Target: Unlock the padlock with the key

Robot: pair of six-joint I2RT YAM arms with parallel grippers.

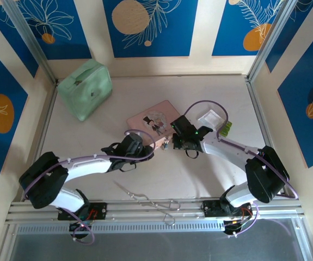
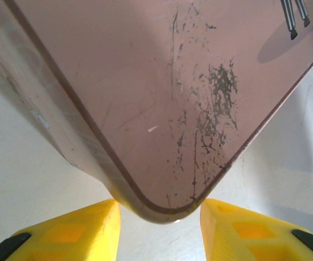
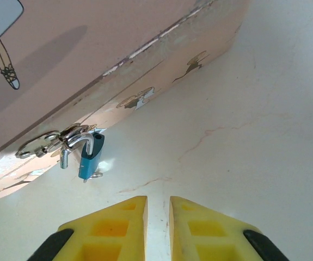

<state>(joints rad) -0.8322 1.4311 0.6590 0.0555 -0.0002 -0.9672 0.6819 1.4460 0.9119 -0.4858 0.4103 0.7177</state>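
Padlock (image 3: pixel 91 156), a small blue-teal metal body under a silvery shackle, hangs from the silvery hasp on the side wall of the flat pink picture tin (image 1: pixel 152 118). Whether its lower end rests on the pale worktop (image 1: pixel 200 179) or hangs just clear of it I cannot tell, and a tiny silvery bit at that end is too small to make out. From above, the padlock is a mere speck at the tin's near edge, between the two arms. Far left at the back lies a mint-green soft pouch (image 1: pixel 85 89), well apart from the tin. The left gripper (image 2: pixel 159 216) meets a rounded, scratched corner on the tin's near side. Its yellow fingers (image 2: pixel 80 231) are spread, one on each side of that corner, which sits in the gap. Whether they touch the metal is unclear, and the frame edge cuts off their bases and most of the lid. Near the front rail, between the arm bases, lies a long thin wire-like metal tool (image 1: pixel 145 197). The right gripper (image 3: pixel 158 212) points at the padlock, near it but apart. Its yellow fingers (image 3: pixel 112 228) stand only a narrow slit apart and pinch nothing. Right of the tin, partly crossed by the right arm's cable, sits a shallow white tray (image 1: pixel 210 118) with a small green thing (image 1: pixel 226 129) at its right edge, too small to identify.
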